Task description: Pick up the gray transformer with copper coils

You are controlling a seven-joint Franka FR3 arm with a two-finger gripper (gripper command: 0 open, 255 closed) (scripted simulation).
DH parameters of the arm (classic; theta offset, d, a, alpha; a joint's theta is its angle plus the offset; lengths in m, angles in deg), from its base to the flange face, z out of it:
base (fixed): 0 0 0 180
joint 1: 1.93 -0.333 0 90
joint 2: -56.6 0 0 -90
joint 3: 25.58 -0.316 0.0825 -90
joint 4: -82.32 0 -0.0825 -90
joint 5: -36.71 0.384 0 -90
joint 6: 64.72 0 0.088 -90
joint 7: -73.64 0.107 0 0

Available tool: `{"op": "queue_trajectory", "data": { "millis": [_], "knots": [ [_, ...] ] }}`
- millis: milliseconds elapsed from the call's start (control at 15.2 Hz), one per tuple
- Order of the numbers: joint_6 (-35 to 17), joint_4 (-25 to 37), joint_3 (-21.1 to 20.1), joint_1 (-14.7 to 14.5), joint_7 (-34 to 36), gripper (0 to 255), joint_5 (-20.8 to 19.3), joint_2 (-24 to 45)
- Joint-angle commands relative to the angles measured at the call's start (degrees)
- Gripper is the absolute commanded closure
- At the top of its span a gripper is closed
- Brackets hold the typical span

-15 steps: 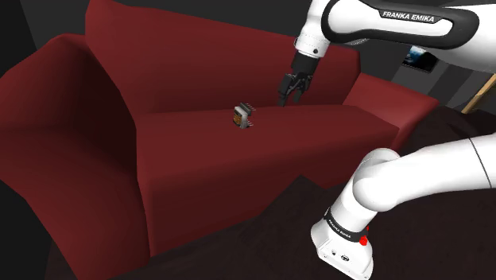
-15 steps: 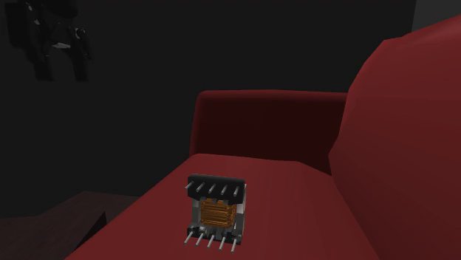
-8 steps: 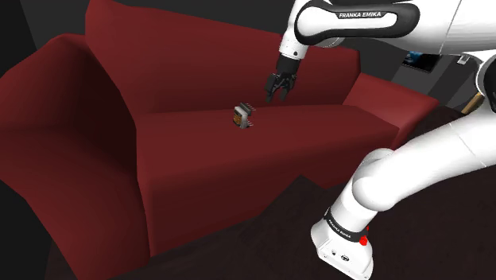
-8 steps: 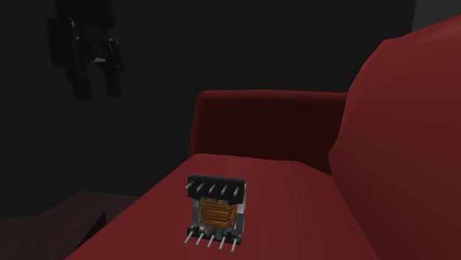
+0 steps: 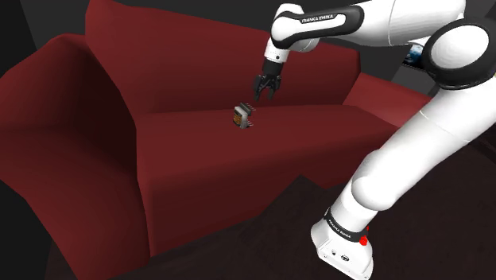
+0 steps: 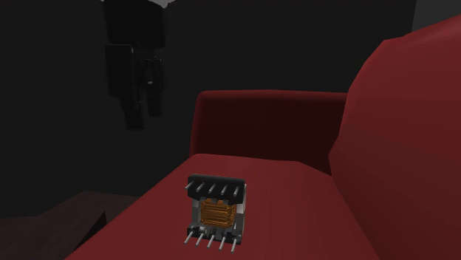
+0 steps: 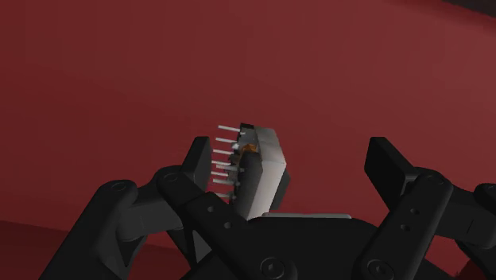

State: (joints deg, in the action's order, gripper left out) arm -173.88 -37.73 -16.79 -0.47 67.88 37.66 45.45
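The transformer (image 5: 242,114) is a small grey block with a copper coil and rows of metal pins. It stands on the red sofa's seat (image 5: 262,151). In the second exterior view the transformer (image 6: 216,210) faces the camera, its orange coil showing. My black gripper (image 5: 263,92) hangs open in the air, above the transformer and to the shoulder view's right of it, touching nothing. Against the dark background my gripper (image 6: 144,117) is up and to the second exterior view's left of the part. Seen from the wrist, the transformer (image 7: 269,156) lies below, close to one finger (image 7: 198,158); my gripper (image 7: 292,163) holds nothing.
The sofa's backrest (image 5: 183,56) rises behind the seat, and a bulky armrest (image 5: 63,119) stands at the shoulder view's left. Another armrest (image 6: 270,125) closes the seat's far end. My white arm (image 5: 413,143) arches over the dark floor (image 5: 262,231).
The gripper has swung toward the shoulder view's left, closing on the transformer; in the second exterior view it moved right and down. It stayed open. The transformer has not moved.
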Motion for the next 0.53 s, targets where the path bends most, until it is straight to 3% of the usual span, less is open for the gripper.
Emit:
{"op": "queue_trajectory", "data": {
  "millis": [0,462],
  "knots": [
    [-0.98,4.09,0.77,0.16,-1.28,0,1.00,5.53],
    [-0.67,17.23,2.36,1.88,-5.22,0,4.39,20.01]
  ]
}}
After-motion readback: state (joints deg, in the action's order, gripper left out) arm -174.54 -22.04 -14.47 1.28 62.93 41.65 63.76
